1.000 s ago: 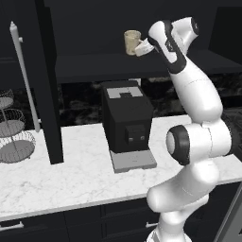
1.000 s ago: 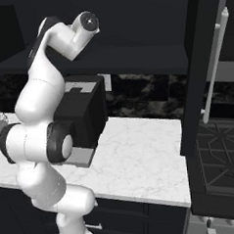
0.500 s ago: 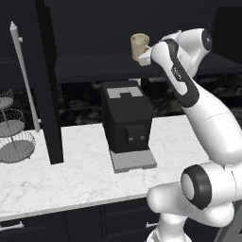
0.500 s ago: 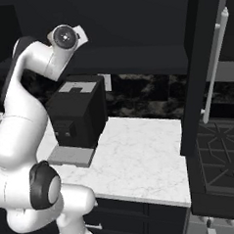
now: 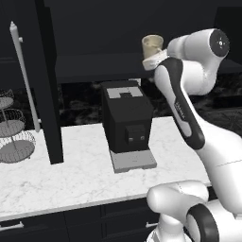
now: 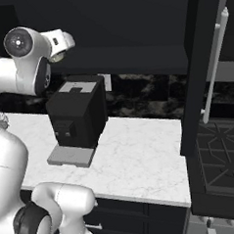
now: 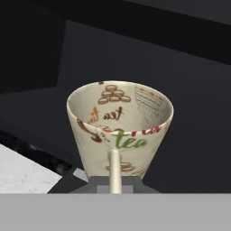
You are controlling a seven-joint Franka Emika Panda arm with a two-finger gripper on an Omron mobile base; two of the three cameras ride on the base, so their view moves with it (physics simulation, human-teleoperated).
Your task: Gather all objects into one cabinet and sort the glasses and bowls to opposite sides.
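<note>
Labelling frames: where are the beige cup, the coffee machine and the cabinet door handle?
beige cup (image 7: 119, 122), hand view: printed inner wall.
coffee machine (image 5: 126, 118), left base view: front face.
cabinet door handle (image 6: 215, 64), right base view: mid-bar.

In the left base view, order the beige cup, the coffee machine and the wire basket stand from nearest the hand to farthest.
1. Beige cup, held in the hand.
2. Coffee machine, below on the counter.
3. Wire basket stand, far left edge.
</note>
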